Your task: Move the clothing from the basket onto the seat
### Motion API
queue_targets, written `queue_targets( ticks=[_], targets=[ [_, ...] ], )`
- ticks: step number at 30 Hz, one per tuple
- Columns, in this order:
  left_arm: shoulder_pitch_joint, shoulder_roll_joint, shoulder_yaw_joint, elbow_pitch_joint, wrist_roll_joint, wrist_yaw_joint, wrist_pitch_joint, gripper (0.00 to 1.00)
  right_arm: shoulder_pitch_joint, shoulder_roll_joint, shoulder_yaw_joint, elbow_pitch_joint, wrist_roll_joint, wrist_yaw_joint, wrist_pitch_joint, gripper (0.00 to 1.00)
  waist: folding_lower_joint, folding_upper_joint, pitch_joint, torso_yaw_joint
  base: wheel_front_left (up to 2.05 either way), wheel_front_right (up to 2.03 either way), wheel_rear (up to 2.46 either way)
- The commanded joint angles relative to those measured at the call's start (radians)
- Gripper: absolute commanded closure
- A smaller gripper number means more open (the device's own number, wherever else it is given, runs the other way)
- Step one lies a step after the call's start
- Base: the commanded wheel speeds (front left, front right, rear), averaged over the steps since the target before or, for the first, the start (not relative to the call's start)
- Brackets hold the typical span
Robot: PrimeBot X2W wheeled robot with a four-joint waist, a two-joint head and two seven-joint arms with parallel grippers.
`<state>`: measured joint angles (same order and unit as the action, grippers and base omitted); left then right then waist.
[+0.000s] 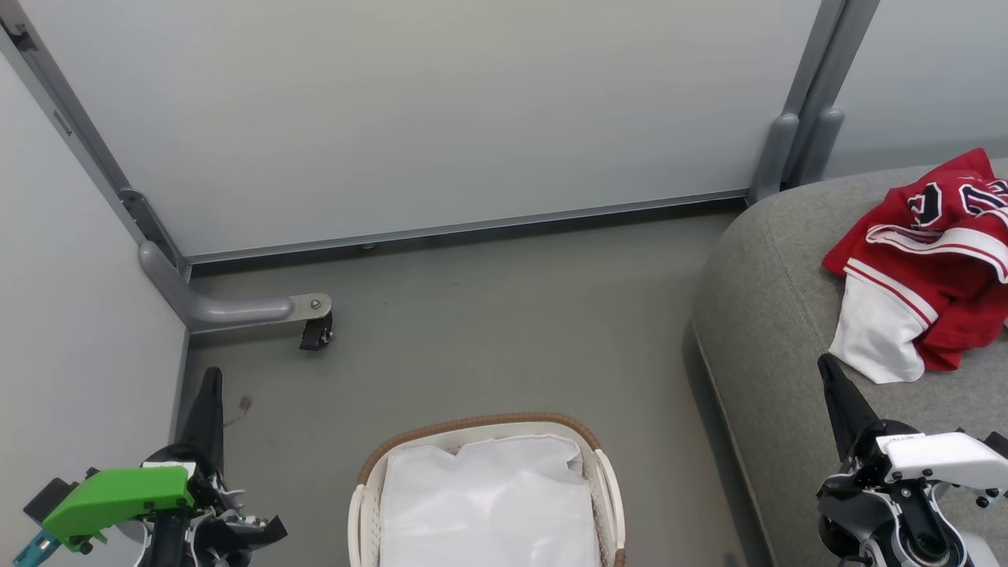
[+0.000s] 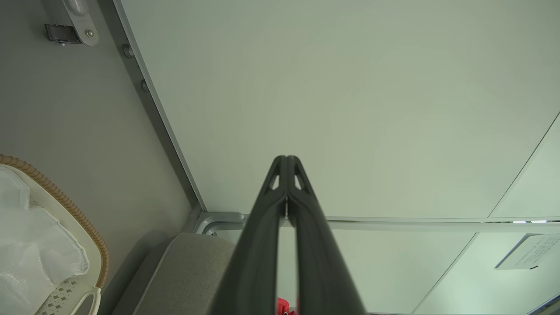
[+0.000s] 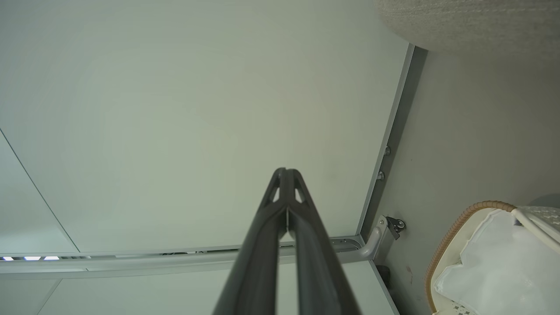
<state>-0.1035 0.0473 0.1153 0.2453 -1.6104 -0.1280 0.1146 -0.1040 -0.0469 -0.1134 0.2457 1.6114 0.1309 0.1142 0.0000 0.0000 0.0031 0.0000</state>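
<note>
Clothing [image 1: 941,272] on seat [image 1: 768,339], clearest from head view

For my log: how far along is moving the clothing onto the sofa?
Done: the red sports clothing lies on the grey woven-fabric sofa; the oval white plastic basket holds its white liner cloth, no red visible. In hand: nothing; left tool and right tool are shut, empty. Left: apparently nothing.
</note>
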Motion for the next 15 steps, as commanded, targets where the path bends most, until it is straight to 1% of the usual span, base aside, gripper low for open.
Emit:
queue_targets(
  ticks=[1,15],
  targets=[
    [-0.010,0.006,0.002,-0.002,-0.003,-0.005,0.004,1.00,-0.008,-0.006,-0.002,-0.003,0.003,0.000,0.003,1.00,0.0000,0.0000,0.000,0.000,0.00,0.00,0.00],
    [-0.010,0.006,0.002,-0.002,-0.003,-0.005,0.004,1.00,-0.008,-0.006,-0.002,-0.003,0.003,0.000,0.003,1.00,0.0000,0.0000,0.000,0.000,0.00,0.00,0.00]
  ],
)
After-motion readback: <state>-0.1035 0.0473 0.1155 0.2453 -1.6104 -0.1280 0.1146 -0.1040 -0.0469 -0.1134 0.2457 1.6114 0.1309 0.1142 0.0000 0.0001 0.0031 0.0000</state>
